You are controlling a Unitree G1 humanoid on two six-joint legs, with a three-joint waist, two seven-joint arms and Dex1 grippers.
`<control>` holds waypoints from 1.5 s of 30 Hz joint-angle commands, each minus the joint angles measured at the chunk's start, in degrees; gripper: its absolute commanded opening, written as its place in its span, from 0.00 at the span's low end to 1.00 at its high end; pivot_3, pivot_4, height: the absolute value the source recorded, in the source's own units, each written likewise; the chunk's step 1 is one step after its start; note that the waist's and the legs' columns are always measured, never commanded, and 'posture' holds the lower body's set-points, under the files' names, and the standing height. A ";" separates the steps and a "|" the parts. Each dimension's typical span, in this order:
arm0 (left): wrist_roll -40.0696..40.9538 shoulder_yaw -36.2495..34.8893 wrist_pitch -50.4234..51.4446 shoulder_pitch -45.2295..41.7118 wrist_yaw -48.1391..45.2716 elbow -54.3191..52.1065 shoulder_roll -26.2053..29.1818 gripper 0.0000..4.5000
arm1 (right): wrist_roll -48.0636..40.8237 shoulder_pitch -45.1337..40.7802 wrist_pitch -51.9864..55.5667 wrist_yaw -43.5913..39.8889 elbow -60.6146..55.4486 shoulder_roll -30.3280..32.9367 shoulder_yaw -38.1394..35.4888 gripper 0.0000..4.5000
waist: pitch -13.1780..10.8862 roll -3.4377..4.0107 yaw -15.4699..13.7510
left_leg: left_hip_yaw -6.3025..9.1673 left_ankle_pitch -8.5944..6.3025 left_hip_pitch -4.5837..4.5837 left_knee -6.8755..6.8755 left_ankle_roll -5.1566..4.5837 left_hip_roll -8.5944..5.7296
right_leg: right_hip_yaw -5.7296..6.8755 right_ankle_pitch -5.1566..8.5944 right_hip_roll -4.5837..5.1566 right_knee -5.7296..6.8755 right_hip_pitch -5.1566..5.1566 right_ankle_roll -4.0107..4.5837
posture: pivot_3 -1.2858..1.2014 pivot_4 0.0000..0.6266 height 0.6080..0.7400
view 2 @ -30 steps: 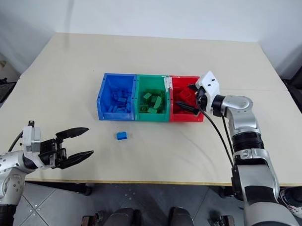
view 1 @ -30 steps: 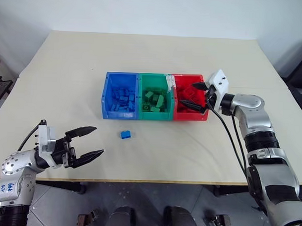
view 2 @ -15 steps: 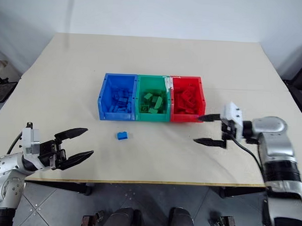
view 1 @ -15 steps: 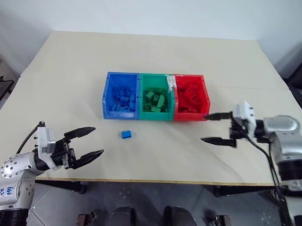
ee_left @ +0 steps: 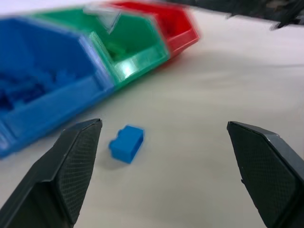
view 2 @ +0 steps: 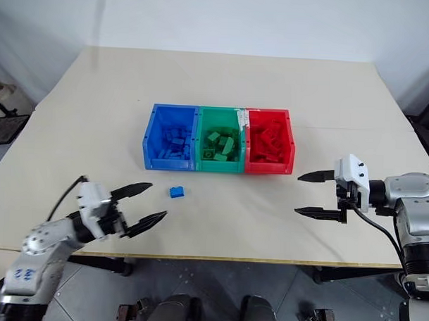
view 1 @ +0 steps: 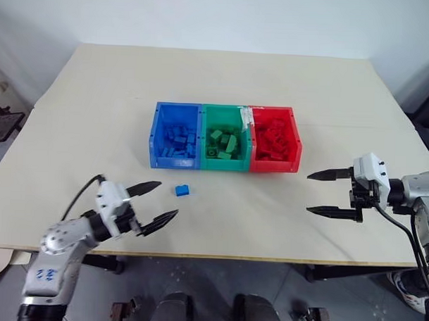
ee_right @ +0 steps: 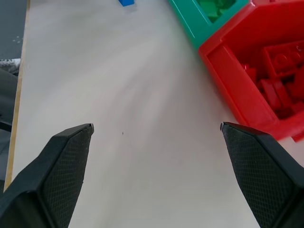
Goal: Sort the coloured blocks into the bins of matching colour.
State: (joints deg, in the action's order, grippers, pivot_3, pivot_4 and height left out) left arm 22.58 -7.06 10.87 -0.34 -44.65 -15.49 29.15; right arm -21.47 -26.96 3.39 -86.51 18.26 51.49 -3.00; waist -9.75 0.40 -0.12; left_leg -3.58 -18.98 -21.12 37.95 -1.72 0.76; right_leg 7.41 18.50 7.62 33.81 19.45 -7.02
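Blue block (view 1: 182, 190) alone on tabletop (view 1: 97, 100)

Between the right gripper's (ee_right: 154, 127) spread fingers lies bare table (ee_right: 142, 142), beside the red bin (ee_right: 232, 83) holding what look like red blocks (ee_right: 280, 80)

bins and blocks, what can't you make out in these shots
- Number of blocks in each bin: the heaps in the blue bin, green bin and red bin overlap and are too small in the head views.
- Blue bin's contents, left wrist view: blurred and cut off by the edge.
- Red bin, right wrist view: its far end runs off the edge.
- Underside of the loose blue block: it faces the table.
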 commanded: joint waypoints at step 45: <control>-17.81 5.11 2.24 -34.87 26.40 20.18 -12.15 0.22 | -3.75 5.65 3.07 4.54 -7.22 1.29 -8.39 1.00 | 0.00 -0.08 -1.39 | -0.18 0.05 0.02 0.08 -0.13 -0.13 | 0.40 -0.05 -0.35 0.03 -0.03 -0.11 | 0.52 0.24 1.00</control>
State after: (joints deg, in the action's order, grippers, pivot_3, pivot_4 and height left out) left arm 5.82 -1.61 14.92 -33.72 -19.39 3.38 16.88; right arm -24.08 -21.03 6.57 -82.45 12.84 52.13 -9.51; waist -9.75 0.32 -1.50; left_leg -3.76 -18.92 -21.10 38.04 -1.85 0.64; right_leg 7.81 18.45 7.25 33.85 19.43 -7.13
